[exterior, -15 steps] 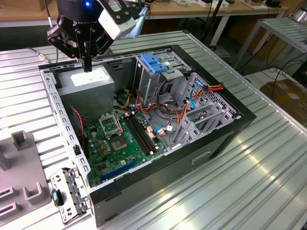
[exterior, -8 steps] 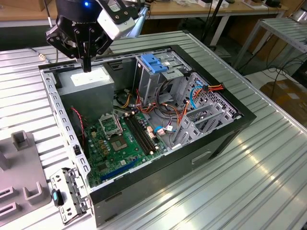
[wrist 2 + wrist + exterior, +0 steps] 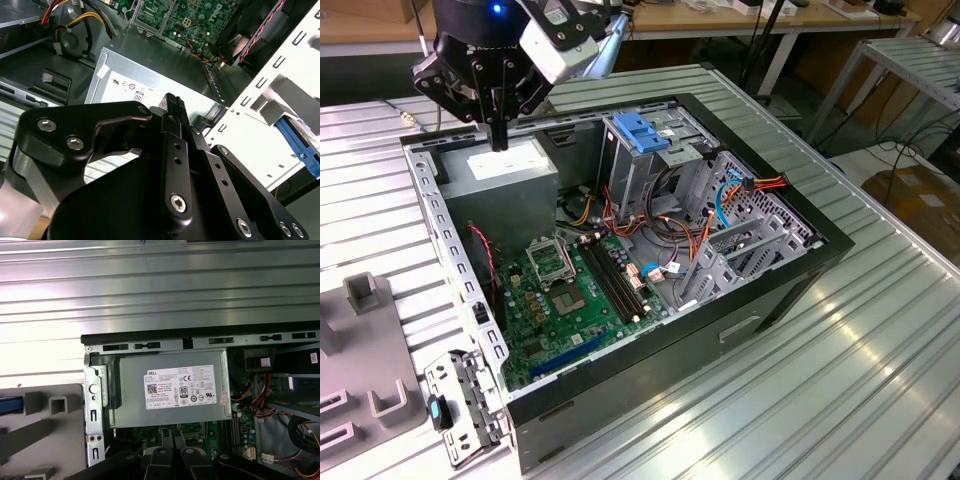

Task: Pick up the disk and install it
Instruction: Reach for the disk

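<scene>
Jaws pinched together on nothing hang straight down from the arm (image 3: pixel 560 40) above the grey box (image 3: pixel 510 180) in the open case (image 3: pixel 670 370); the disk (image 3: pixel 10 405) sits outside, in the grey fixture (image 3: pixel 65 440).

Fingers (image 3: pixel 500 122) in open air over grey box (image 3: pixel 525 165), blue-topped metal cage (image 3: pixel 642 140) near it, tangled cables (image 3: pixel 665 225) crowding case (image 3: pixel 450 260) middle

A ribbed metal worktable (image 3: pixel 865 340) spans the foreground. Wooden benches (image 3: pixel 720 22) stand behind it, a cardboard box (image 3: pixel 920 195) on the floor.
</scene>
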Controlling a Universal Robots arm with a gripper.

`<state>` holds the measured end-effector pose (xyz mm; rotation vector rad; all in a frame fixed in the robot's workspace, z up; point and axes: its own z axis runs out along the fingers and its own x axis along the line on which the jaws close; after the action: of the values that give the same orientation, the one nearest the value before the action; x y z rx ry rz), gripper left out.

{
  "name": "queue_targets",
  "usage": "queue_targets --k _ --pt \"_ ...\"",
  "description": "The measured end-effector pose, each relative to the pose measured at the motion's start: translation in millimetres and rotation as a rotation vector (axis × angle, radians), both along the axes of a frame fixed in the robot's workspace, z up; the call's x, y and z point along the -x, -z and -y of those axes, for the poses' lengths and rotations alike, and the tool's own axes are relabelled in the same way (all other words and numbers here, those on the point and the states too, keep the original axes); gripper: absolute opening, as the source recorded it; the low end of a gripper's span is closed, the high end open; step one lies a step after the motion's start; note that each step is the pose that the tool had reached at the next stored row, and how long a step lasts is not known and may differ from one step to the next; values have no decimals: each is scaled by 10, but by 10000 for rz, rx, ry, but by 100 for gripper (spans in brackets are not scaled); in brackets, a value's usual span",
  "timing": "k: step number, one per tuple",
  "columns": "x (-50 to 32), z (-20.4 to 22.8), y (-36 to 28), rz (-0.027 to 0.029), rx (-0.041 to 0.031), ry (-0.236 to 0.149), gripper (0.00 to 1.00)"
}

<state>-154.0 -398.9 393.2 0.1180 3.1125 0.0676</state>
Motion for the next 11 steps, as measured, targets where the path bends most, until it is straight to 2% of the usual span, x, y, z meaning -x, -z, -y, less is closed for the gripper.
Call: queue_targets --k 11 --pt "30 0 1 1 -1 0 15"
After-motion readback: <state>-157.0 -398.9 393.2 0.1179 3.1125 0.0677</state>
